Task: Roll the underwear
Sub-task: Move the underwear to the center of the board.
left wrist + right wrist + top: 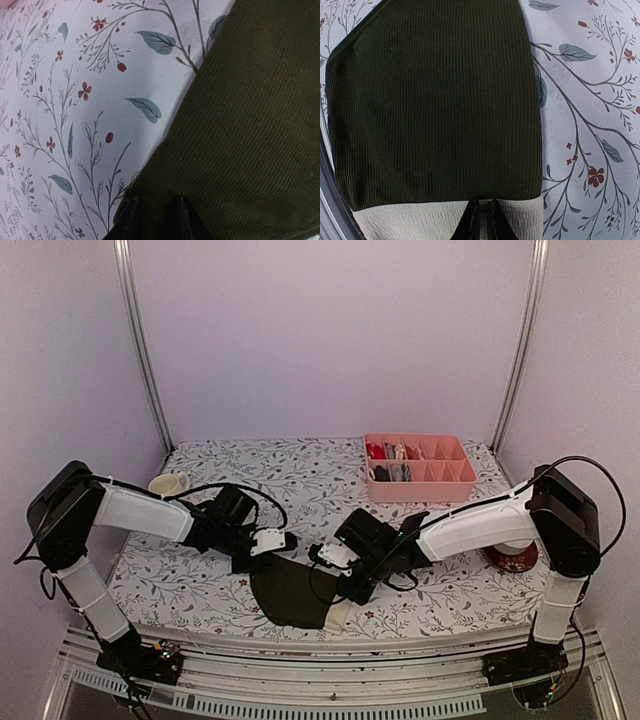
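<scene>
Nearest to us, close to the front edge of the table (455,592), the dark olive underwear (288,592) lies flat on the flowered cover, between the two arms. At its near right end we see a whitish ribbed strip (410,220); it belongs to the same garment. The right gripper (481,215) has its fingers pressed together on this strip, so it is pinching the cloth. The left gripper (156,217) is at the left side of the garment, and a fold of the olive cloth sits between its two fingers, which grip it. Further back, a white bowl on a red plate (512,558) stands under the right arm and a pale cup (168,483) behind the left arm. Farthest, at the back right, stands the pink tray (440,486), with small cloth pieces (388,462) in its left compartments.
</scene>
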Tool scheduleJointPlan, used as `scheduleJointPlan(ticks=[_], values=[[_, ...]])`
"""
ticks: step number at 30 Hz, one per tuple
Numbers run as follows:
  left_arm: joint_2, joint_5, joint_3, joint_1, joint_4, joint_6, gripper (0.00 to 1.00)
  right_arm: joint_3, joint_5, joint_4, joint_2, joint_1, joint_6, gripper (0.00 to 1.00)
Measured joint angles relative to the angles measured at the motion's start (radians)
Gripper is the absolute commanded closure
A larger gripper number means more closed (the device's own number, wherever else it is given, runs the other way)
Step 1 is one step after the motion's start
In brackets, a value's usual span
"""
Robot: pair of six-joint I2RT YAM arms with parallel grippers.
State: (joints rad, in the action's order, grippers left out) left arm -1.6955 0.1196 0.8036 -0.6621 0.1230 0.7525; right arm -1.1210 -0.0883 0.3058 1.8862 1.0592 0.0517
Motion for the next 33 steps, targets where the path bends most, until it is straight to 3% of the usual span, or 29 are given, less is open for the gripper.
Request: scheduleJointPlan(ticks=[9, 16, 20, 23, 27, 28, 29, 31, 33], values=[[-0.005, -0.042, 0.004, -0.004, -0.006, -0.036, 0.74, -0.021, -0.008, 0.031, 0.016, -0.027, -0.016, 0.93], [-0.053, -0.135, 0.056, 0.023, -0.023, -0.086, 0.72, -0.171, 0.012, 0.090, 0.111, -0.142, -0.009, 0.93], [-0.102, -0.171, 0.114, 0.058, -0.034, -0.097, 0.48, -0.292, 0.031, 0.129, 0.187, -0.185, 0.016, 0.90], [-0.106, -0.195, 0.129, 0.077, -0.040, -0.101, 0.27, -0.321, 0.031, 0.160, 0.199, -0.190, 0.028, 0.77], [-0.083, -0.208, 0.129, 0.101, -0.034, -0.100, 0.04, -0.313, 0.038, 0.193, 0.179, -0.185, 0.043, 0.67], [-0.072, -0.206, 0.129, 0.105, -0.027, -0.095, 0.02, -0.305, 0.042, 0.201, 0.162, -0.183, 0.043, 0.64], [-0.054, -0.206, 0.127, 0.109, -0.021, -0.098, 0.02, -0.290, 0.051, 0.204, 0.134, -0.180, 0.044, 0.55], [0.003, -0.198, 0.120, 0.113, -0.013, -0.098, 0.02, -0.256, 0.077, 0.211, 0.052, -0.171, 0.045, 0.03], [0.080, -0.180, 0.110, 0.113, -0.009, -0.093, 0.01, -0.230, 0.116, 0.204, -0.035, -0.159, 0.045, 0.01]])
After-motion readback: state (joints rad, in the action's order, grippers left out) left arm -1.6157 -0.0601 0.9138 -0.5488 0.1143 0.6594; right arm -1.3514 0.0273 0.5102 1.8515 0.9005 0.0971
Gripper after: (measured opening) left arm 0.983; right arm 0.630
